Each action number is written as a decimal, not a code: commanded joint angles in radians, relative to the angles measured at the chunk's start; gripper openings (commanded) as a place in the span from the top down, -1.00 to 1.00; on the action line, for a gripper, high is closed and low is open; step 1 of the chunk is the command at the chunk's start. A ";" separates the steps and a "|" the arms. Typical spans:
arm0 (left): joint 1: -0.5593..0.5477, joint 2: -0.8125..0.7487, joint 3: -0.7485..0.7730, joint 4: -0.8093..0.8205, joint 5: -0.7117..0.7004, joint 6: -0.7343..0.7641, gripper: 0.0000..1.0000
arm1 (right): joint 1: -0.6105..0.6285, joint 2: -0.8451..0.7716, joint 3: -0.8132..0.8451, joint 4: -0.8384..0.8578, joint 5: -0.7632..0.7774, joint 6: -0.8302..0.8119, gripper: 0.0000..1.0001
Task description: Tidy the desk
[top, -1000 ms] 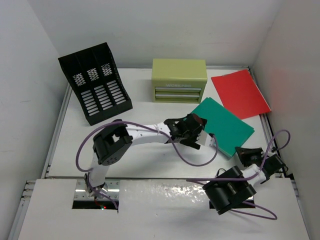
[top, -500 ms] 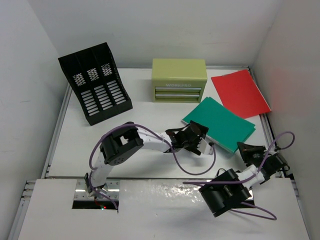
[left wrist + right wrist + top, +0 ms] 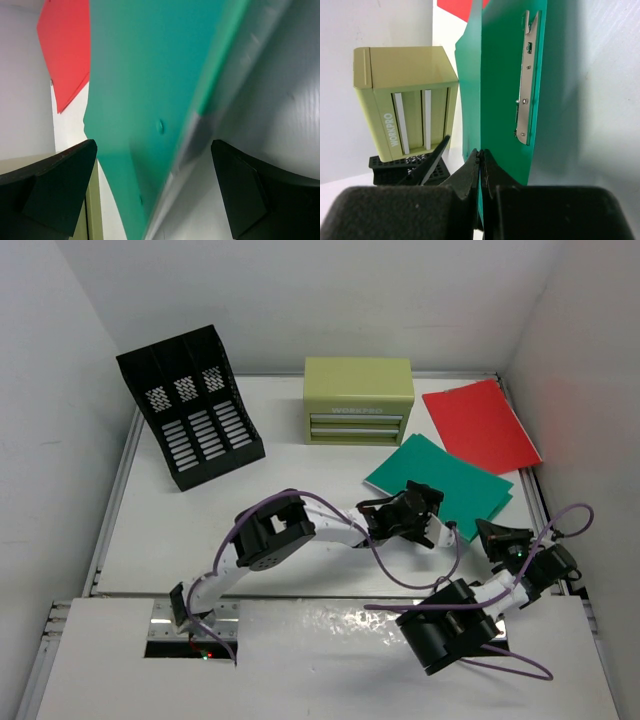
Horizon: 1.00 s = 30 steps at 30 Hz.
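Spanning the walled space ahead of both arm bases, the white counter (image 3: pixel 290 465) carries a black file rack (image 3: pixel 190 405) back left, an olive drawer chest (image 3: pixel 358 400) back centre, a red folder (image 3: pixel 480 425) back right and a green folder (image 3: pixel 445 480) nearer. The right jaws pinch tight on the green folder's edge; the left jaws stand wide apart with that folder's edge between them.

Top view: bright, even, diffuse; faint shadows beneath arms (image 3: pixel 270 535).
Left wrist: folder (image 3: pixel 150 75) close, blurred at its edge.
Right wrist: sharp; foreground dark.
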 commanded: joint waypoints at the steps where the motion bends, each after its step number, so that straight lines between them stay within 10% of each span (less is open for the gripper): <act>1: -0.009 0.057 0.055 0.025 0.001 -0.076 -0.99 | 0.007 -0.003 -0.140 0.048 -0.045 0.022 1.00; 3: -0.010 0.088 0.101 0.005 0.003 -0.096 -0.89 | 0.006 -0.004 -0.140 0.050 -0.048 0.022 1.00; 12: -0.010 0.060 0.098 -0.100 0.065 -0.139 1.00 | 0.006 0.026 -0.120 0.070 -0.044 0.017 1.00; 14: -0.012 0.037 0.091 -0.120 0.082 -0.172 1.00 | 0.006 0.026 -0.102 0.030 -0.034 -0.001 0.98; 17: -0.012 -0.001 0.100 -0.205 0.087 -0.246 1.00 | 0.006 -0.022 0.004 -0.137 0.028 -0.139 -0.03; 21: -0.010 -0.062 0.130 -0.358 0.102 -0.353 1.00 | 0.010 -0.126 0.197 -0.385 0.227 -0.283 -0.50; 30: -0.009 -0.211 0.084 -0.576 0.112 -0.481 1.00 | 0.035 -0.062 0.479 -0.510 0.302 -0.322 -0.63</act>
